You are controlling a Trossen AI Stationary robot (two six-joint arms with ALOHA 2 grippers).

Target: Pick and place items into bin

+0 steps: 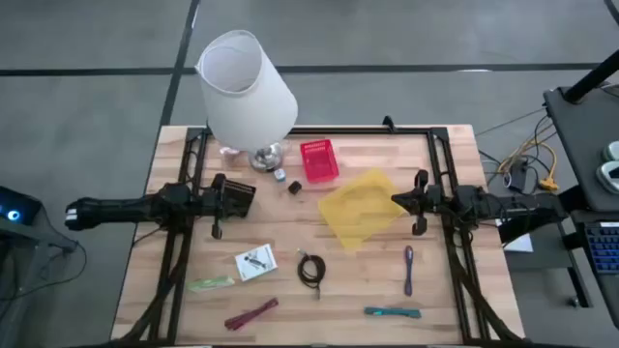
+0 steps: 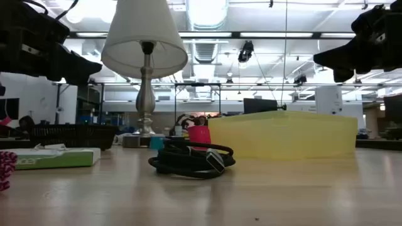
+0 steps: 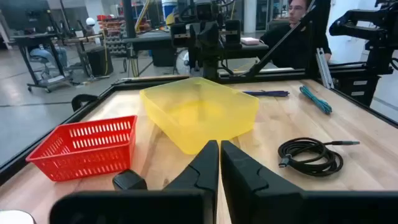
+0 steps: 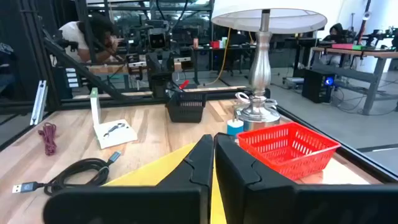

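Closest to my left wrist camera are my left gripper's [image 3: 219,163] two dark fingers, pressed together with nothing between them; the arm hangs over the table's left side. My right gripper [image 1: 420,203] is likewise pressed together and empty, hovering at the right edge of the yellow bin [image 1: 360,207].

Outward from the left gripper, the bin sits mid-table with the red basket [image 1: 318,160] just beside it and the lamp [image 1: 246,90] behind. Nothing is in the bin yet, as far as I can see. The black coiled cable [image 1: 310,270] lies near the bin's front; the white card packet [image 1: 255,262], green strip [image 1: 210,284] and maroon tie [image 1: 251,313] lie toward the left, the purple tie [image 1: 408,269] and teal tie [image 1: 392,312] toward the right.

I judge the cable the best first pick: spread the fingers early, descend straight over the coil's thick bundle, and clamp across several loops so it doesn't uncoil.
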